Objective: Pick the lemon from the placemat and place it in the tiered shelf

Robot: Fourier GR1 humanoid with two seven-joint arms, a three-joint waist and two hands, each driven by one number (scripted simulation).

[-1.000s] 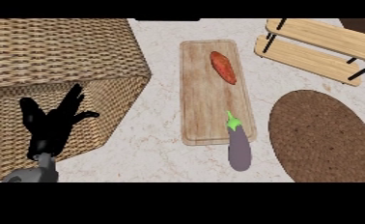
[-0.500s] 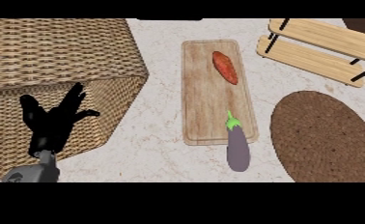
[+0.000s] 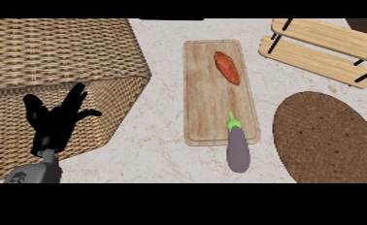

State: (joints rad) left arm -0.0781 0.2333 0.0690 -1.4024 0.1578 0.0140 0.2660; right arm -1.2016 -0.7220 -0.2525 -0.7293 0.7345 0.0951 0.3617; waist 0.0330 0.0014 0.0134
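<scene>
Nothing moved; wicker basket (image 3: 68, 56) beside resting left robot hand (image 3: 54, 122).

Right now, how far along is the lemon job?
Nothing looks done. No lemon shows on the placemat or the shelf; only a sweet potato and an eggplant lie at the board. The left hand rests open, holding nothing; the right is out of view. Pick and place both remain.

I count one wicker basket (image 3: 64, 54) at nine o'clock, one cutting board (image 3: 208, 98), one sweet potato (image 3: 228, 67), one eggplant (image 3: 238, 149), one placemat (image 3: 323, 136), one tiered shelf (image 3: 315, 49).
</scene>
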